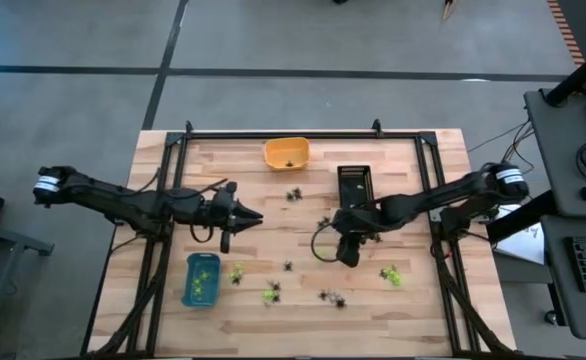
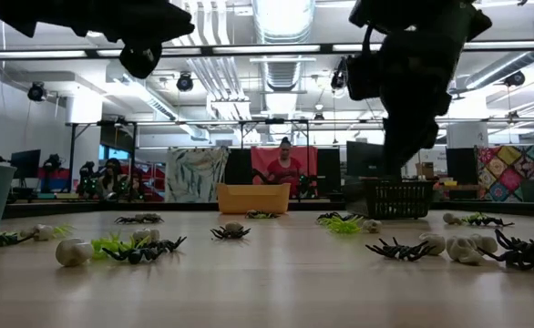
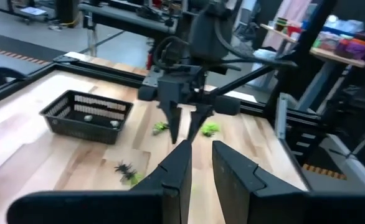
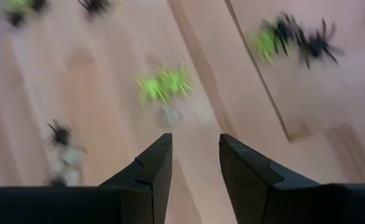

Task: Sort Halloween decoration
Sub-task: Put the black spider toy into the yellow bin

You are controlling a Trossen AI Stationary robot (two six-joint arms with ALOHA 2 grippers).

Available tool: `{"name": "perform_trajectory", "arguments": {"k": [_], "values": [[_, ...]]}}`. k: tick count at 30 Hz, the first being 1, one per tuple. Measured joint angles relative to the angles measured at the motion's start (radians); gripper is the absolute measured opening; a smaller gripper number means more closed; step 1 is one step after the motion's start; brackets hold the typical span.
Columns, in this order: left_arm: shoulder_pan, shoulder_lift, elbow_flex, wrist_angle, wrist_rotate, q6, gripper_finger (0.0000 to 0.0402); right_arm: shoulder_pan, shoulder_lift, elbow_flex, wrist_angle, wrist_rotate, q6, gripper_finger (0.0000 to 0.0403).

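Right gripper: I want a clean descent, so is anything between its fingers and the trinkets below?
Nothing visible. The right gripper hangs open above bare wood, with the lime-green trinket just ahead and no obstacle between.

Three trays on the bench (image 1: 413, 300): one orange tray (image 1: 286, 152), one black tray (image 1: 354, 183), one blue tray (image 1: 201, 279). Two arms, one claw each (left claw (image 1: 254, 216), right claw (image 1: 347, 259)). Loose trinkets (image 1: 271, 291) in roughly eight small clusters; exact tally unclear.
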Motion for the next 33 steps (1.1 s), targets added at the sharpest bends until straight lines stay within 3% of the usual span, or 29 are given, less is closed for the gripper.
{"name": "perform_trajectory", "arguments": {"k": [11,20,25,33], "values": [[0.002,0.023,-0.001,0.007,-0.017,0.039,0.0047,0.000,0.006,0.054,-0.185,0.001,0.019,0.0123],[0.003,0.024,-0.001,0.019,-0.069,0.054,0.0047,0.000,0.006,0.058,-0.216,0.002,0.028,0.0123],[0.003,0.024,-0.001,0.024,-0.085,0.065,0.0047,0.000,0.006,0.058,-0.250,0.000,0.081,0.0123],[0.003,0.025,-0.001,0.024,-0.134,0.091,0.0047,0.000,0.006,0.058,-0.453,-0.006,0.199,0.0123]]}}
